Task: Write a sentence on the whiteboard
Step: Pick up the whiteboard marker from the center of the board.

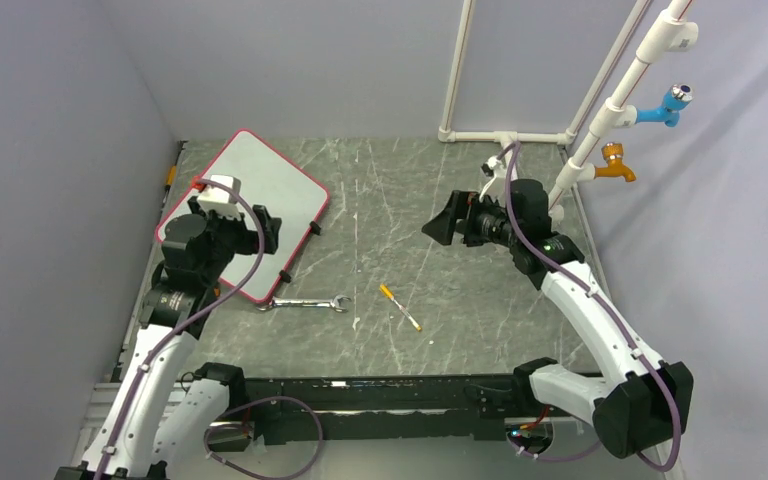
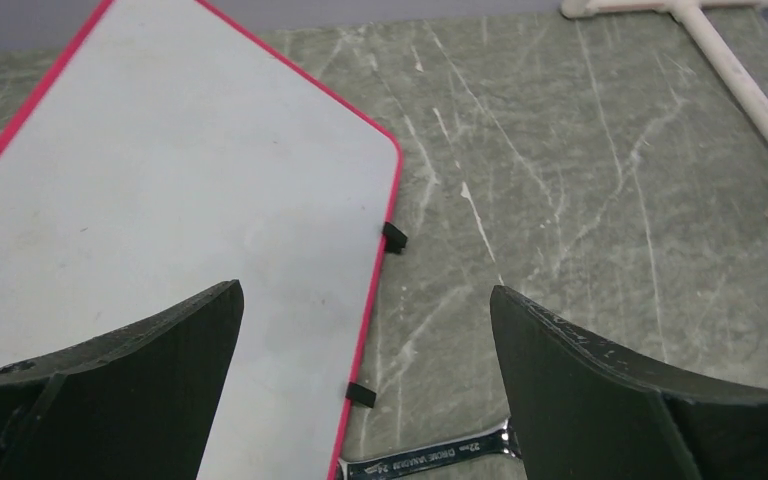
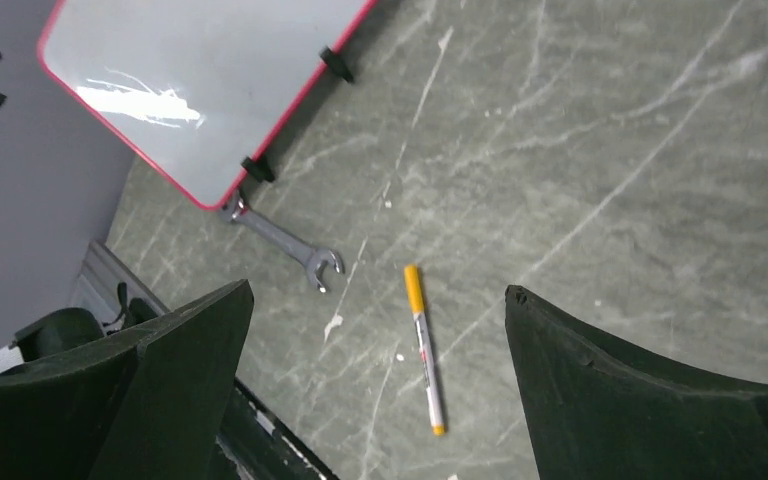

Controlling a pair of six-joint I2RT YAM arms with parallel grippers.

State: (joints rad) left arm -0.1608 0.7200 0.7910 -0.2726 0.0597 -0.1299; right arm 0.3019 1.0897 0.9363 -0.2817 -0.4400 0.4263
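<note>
The whiteboard point(image 1: 265, 185) point(image 2: 160, 180) point(image 3: 190, 80), white with a red-pink rim and small black clips, lies flat and blank at the back left of the table. My left gripper point(image 1: 260, 232) point(image 2: 365, 288) hovers open over the board's right near edge, holding nothing. A marker pen point(image 1: 400, 306) point(image 3: 423, 345) with a yellow cap and a white barrel lies loose at the table's middle front. Above and to the right of it, my right gripper point(image 1: 442, 220) point(image 3: 378, 288) hangs open and empty, looking down at the pen.
A steel wrench point(image 1: 308, 302) point(image 2: 430, 458) point(image 3: 285, 240) lies against the board's near corner. A white pipe frame point(image 1: 505, 135) point(image 2: 740, 80) runs along the back right, carrying a blue tap point(image 1: 672, 103) and an orange tap point(image 1: 615, 162). Grey walls enclose the table.
</note>
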